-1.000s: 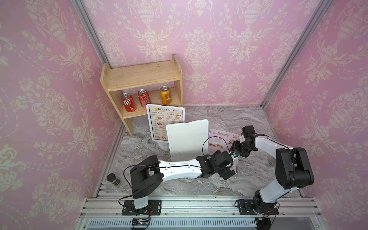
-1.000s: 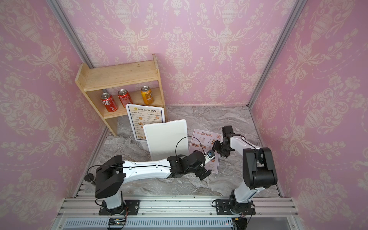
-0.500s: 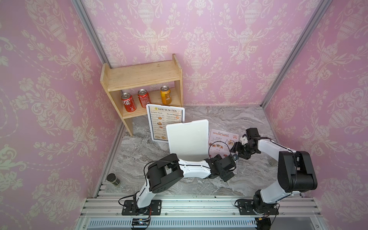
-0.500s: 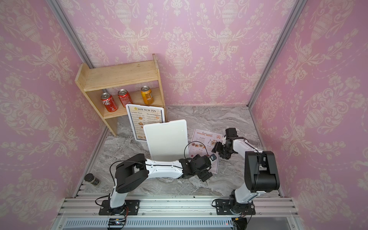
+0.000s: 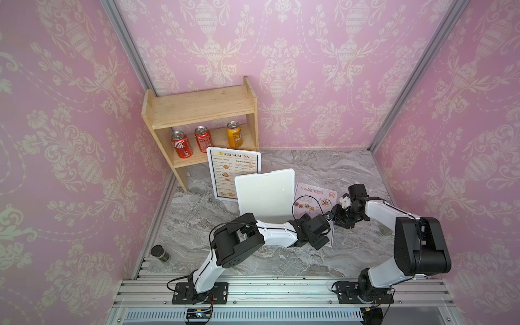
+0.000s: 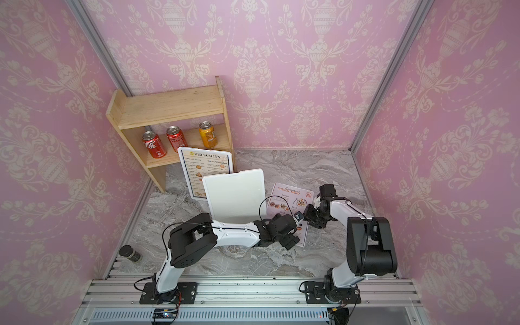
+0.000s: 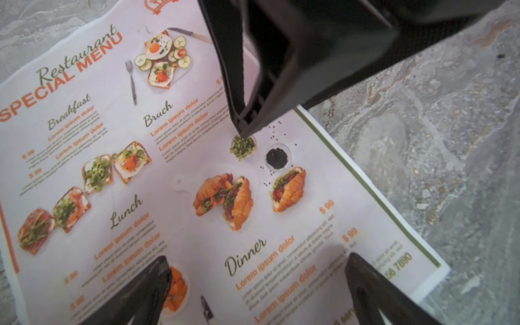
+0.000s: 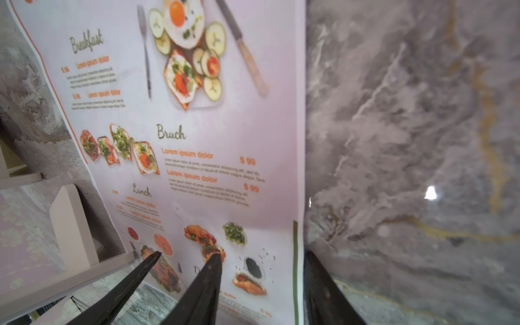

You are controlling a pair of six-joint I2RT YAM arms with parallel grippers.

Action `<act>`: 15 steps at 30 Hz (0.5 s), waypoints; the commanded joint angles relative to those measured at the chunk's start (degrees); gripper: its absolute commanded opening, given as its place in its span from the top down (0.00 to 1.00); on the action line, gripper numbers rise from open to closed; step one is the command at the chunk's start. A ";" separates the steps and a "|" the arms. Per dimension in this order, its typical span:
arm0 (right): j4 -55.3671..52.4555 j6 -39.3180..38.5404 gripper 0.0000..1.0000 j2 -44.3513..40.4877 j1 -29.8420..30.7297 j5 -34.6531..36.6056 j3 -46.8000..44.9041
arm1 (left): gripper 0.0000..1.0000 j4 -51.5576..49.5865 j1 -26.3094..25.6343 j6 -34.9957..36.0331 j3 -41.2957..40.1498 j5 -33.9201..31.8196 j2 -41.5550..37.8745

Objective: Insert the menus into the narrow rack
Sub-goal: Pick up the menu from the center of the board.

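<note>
- Left gripper [image 7: 257,259]: fingers spread wide, empty, hovering over the pale menu [image 5: 312,197].
- Pale menu: flat on the table [image 5: 323,168]; judged light, floppy, slick. It is best pinched at its side edge, which the right gripper [image 8: 261,256] straddles, jaws apart.
- Beyond: white panel [image 5: 266,194] close beside it, a likely obstruction; cream menu [image 5: 225,168] upright behind; shelf [image 5: 202,105] with 3 cans [image 5: 203,138] farthest.
</note>
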 commanded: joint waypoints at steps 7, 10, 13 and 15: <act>-2.23 1.69 0.62 0.28 -0.17 -1.77 -3.88 | 0.01 1.19 0.12 -0.26 0.42 2.35 2.76; -1.35 1.88 0.69 0.21 -0.20 -2.74 -4.33 | 0.01 1.59 0.05 0.00 0.06 2.29 3.06; -1.36 1.55 0.78 -0.05 -0.15 -2.80 -4.51 | 0.01 2.05 0.14 0.09 -0.30 2.29 3.26; -1.51 1.23 0.81 -0.07 -0.17 -3.08 -4.43 | 0.01 2.47 0.08 0.17 -0.57 2.35 3.33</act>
